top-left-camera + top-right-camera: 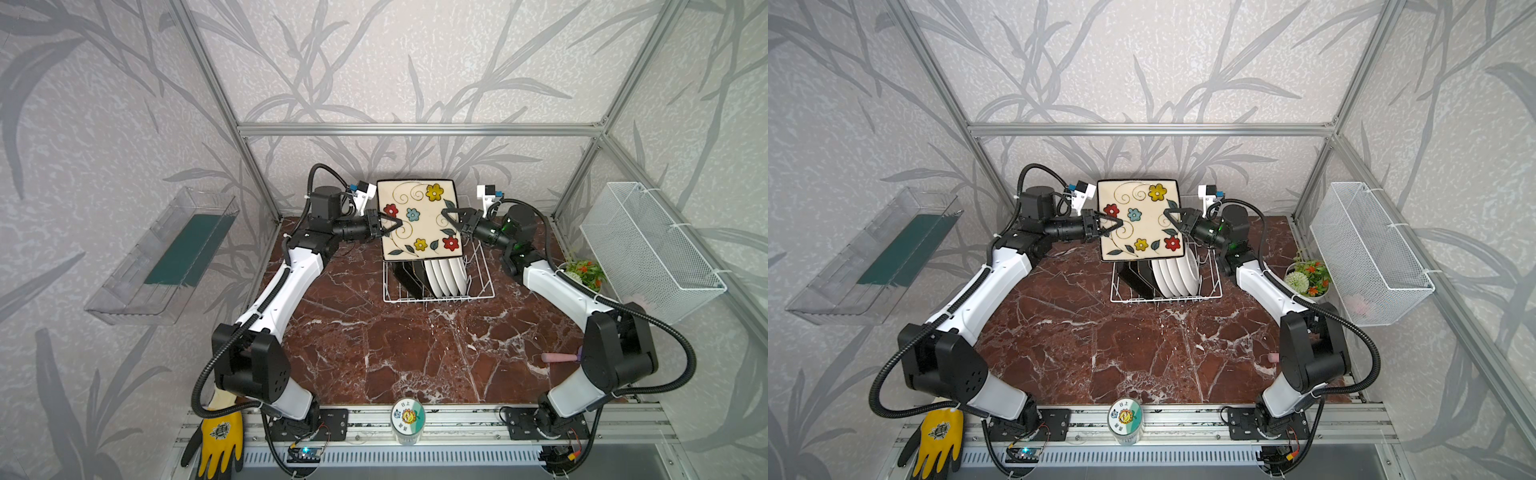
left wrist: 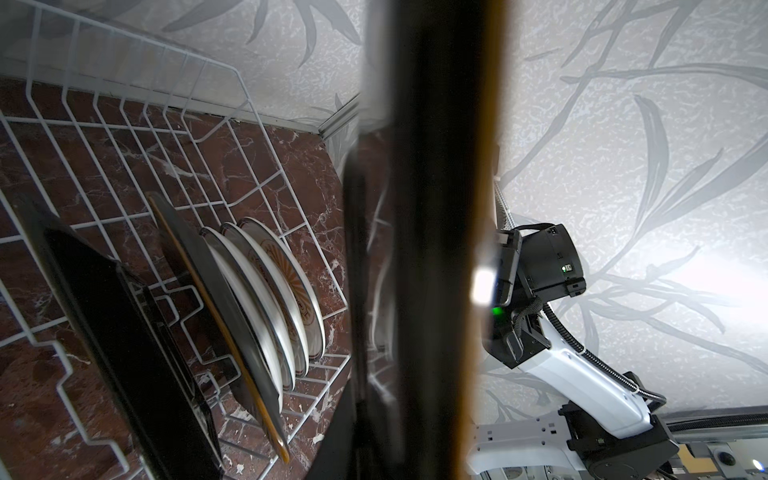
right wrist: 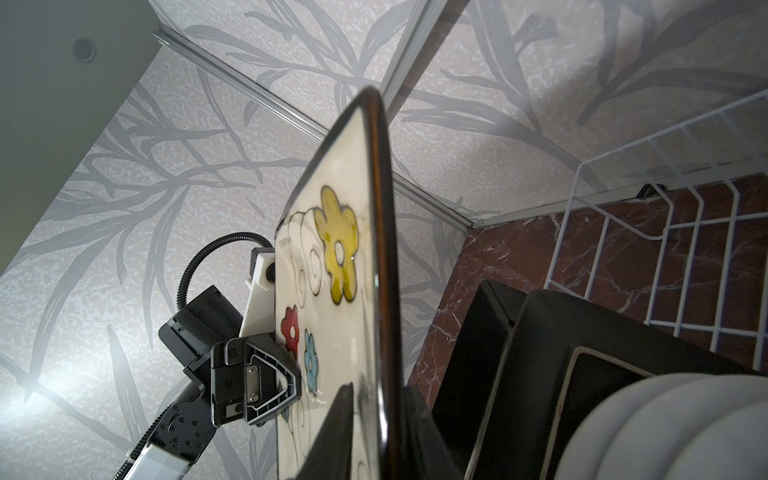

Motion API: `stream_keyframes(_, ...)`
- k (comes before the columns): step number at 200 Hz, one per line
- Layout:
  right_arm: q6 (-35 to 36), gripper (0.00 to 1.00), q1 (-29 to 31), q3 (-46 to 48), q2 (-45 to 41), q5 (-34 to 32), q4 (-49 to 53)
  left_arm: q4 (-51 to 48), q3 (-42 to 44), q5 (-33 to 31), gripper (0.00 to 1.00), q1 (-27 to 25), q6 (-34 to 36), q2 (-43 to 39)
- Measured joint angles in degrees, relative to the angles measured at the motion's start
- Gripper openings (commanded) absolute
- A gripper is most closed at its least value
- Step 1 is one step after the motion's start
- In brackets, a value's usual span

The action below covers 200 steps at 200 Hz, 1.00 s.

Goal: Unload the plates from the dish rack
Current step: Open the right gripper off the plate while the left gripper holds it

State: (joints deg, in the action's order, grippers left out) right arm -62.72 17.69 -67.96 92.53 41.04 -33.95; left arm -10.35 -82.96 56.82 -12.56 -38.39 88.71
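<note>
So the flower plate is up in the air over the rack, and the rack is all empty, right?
Not empty. The rack holds black square plates and round white plates, as both top views show. The flower plate is up in the air over it.

Top views bright, even, edges bowed. Left wrist: near plate blurred, glare patch beside. Right wrist dimmer.

Lab robot cell: aluminium frame, wallpapered panels (marble-look tabletop).
</note>
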Motion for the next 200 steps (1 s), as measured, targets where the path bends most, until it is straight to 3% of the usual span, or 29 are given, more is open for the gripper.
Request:
stream_keyframes(73, -0.98, 0.41, -0.2, 0.0, 0.0, 0.07, -0.07, 1.46, 1.01, -0.96, 0.0, -0.13, -3.21, 0.0)
stream_keyframes(137, -1.95, 0.7, -0.24, -0.5, -0.72, 0.48, 0.42, 1.79, 1.05, -2.38, 0.0, -0.15, -4.09, 0.02)
stream_keyframes(200, 2.14, 0.97, -0.24, -0.72, -3.89, 0.13, 6.21, 1.77, 1.05, -2.8, 0.0, -0.15, -4.31, 0.02)
